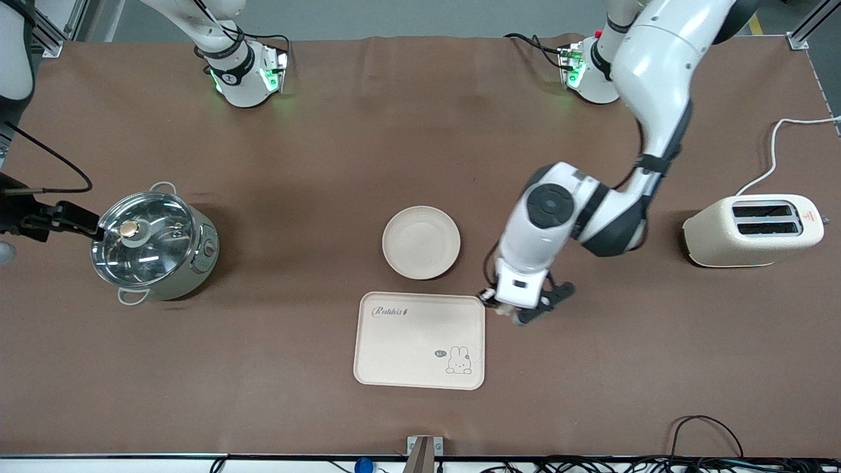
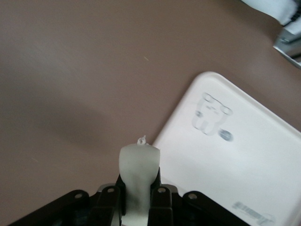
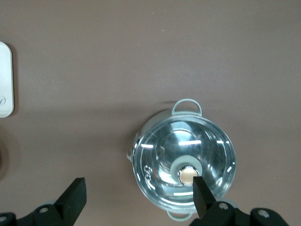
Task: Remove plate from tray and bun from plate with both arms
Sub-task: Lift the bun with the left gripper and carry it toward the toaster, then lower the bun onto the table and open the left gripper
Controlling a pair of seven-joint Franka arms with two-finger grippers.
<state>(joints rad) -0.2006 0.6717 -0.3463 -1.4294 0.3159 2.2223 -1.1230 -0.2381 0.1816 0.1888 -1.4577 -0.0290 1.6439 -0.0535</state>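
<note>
In the front view, a brown counter (image 1: pixel 328 164) is seen from above. The empty cream plate (image 1: pixel 421 242) is set directly on the counter, just beside the tray (image 1: pixel 420 339) and farther from the front camera than it; the two are not touching. The tray is also empty, with its "Rabbit" script and bunny drawing in opposite corners. The left claw (image 1: pixel 507 313) is raised just beside the tray's corner toward the left arm's end of the counter, and something pale is glimpsed at its tip. A lidded steel pot (image 1: pixel 152 244) is placed toward the right arm's end of the counter, and a cream toaster (image 1: pixel 753 230) toward the left arm's end. The right claw (image 1: pixel 82 222) is held at the pot's edge, over its glass lid.

In the left wrist view, the left claw (image 2: pixel 137 197) is closed on the bun (image 2: pixel 138 181), a pale rounded piece pinched between the black fingers (image 2: pixel 111 200). The bun is held above bare counter, just beside the tray's (image 2: pixel 235 155) rounded edge, with the bunny drawing visible on the tray.

In the right wrist view, the right claw (image 3: pixel 138 195) is spread wide and holds nothing. It is positioned over the pot (image 3: pixel 183 160), whose glass lid and round knob are seen between the fingers (image 3: pixel 75 197). An edge of the tray (image 3: pixel 5 80) is visible well apart from the pot.
</note>
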